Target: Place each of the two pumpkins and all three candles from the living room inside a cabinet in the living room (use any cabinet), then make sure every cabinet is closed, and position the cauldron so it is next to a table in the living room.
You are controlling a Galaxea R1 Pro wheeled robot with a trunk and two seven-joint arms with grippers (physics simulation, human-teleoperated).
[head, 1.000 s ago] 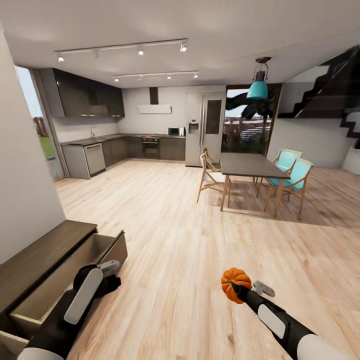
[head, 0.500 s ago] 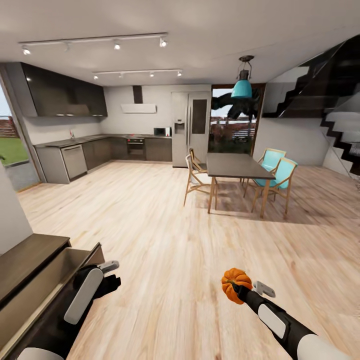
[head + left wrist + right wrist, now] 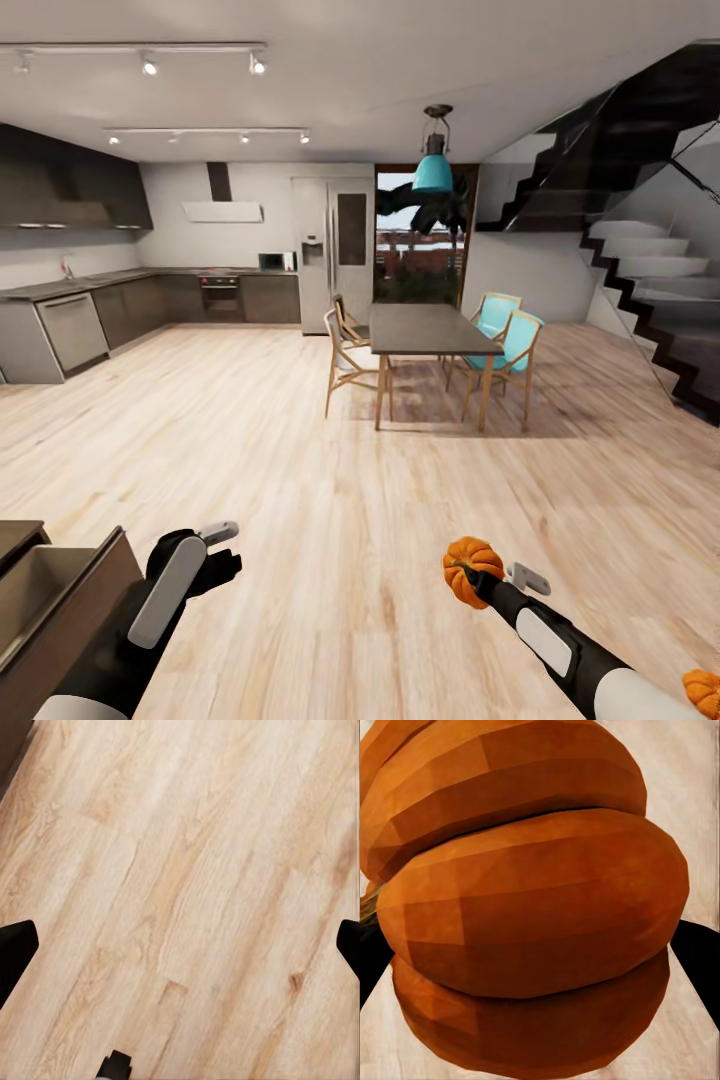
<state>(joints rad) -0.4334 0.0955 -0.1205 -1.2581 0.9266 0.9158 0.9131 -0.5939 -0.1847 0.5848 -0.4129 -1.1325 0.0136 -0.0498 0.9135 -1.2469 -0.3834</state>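
Pumpkin [image 3: 470,569] in hand, you are carrying it clenched in the right gripper [image 3: 478,578] out over the plank floor [image 3: 340,480]; the right wrist view is showing its ribbed orange skin [image 3: 532,907] pressed close between the dark fingers. A second pumpkin [image 3: 703,692] is sitting at the lower right edge of the head view, just beside your right arm. Your left gripper [image 3: 205,560] is hanging released and empty, its two fingertips [image 3: 15,949] standing wide apart over bare boards.

You are working the stowing step, I judge: one pumpkin is ready for the cabinet [image 3: 55,600], whose open drawer is showing a pale inside at the lower left corner. The robot is facing the dining table [image 3: 420,328] and the kitchen beyond, so the drawer is lying well off to the left of the loaded arm.

The next move is calling for a further turn of the base to the right, away from that drawer. No candles or cauldron are appearing here.
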